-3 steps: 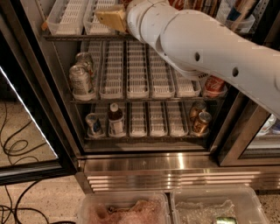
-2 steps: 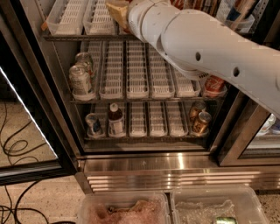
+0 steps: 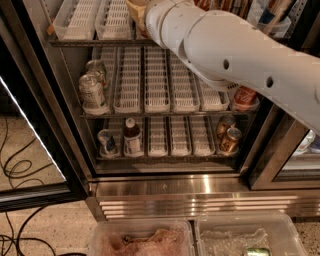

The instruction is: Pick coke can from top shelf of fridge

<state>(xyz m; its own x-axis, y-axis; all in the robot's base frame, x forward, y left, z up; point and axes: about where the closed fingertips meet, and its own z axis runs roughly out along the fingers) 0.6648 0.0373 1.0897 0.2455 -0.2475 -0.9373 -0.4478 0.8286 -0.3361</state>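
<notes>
The fridge stands open in front of me. Its top shelf has a dark front rail and white slotted lanes. My white arm reaches in from the right over that shelf. The gripper, a tan part at the frame's top edge, is above the shelf's middle lanes. A sliver of red shows on the top shelf behind the arm; I cannot tell whether it is the coke can. The arm and the frame edge hide the rest of that shelf.
Two pale silver-green cans stand at the middle rack's left, a red can at its right. The bottom rack holds a can, a bottle and bronze cans. Two plastic bins and cables lie on the floor.
The gripper has barely moved and is still over the top shelf. The cans on the racks have not moved.
</notes>
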